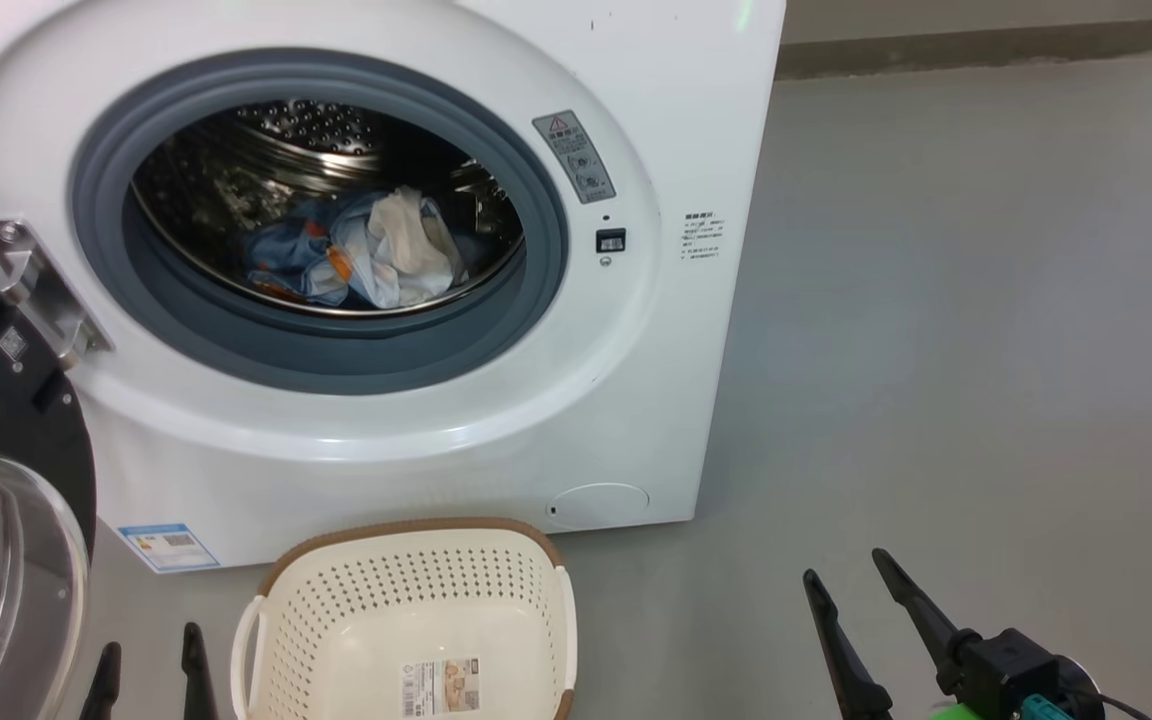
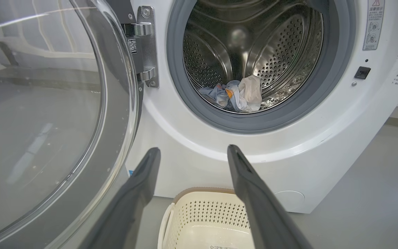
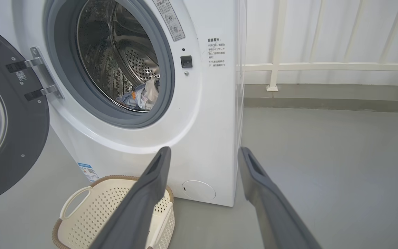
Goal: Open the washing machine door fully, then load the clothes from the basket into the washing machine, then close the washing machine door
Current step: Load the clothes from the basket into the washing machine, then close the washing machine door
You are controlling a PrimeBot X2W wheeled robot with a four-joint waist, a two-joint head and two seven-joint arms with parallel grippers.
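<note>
The white washing machine [image 1: 576, 400] stands in front of me with its round door [image 1: 6, 480] swung wide open to the left on its hinge [image 1: 36, 290]. Blue, orange-patched and cream clothes [image 1: 366, 250] lie in the steel drum. The cream basket [image 1: 416, 620] sits on the floor below the opening, with just a label sticker [image 1: 441, 685] inside. My left gripper [image 1: 151, 665] is open at the lower left, beside the basket. My right gripper [image 1: 844, 575] is open at the lower right, over bare floor. The clothes [image 2: 237, 95] and the door glass [image 2: 47, 121] also show in the left wrist view.
Grey floor [image 1: 986, 350] stretches to the right of the machine. A white railing [image 3: 323, 65] and a low kerb run along the wall behind it. The open door [image 3: 9, 121] juts out at the machine's left side.
</note>
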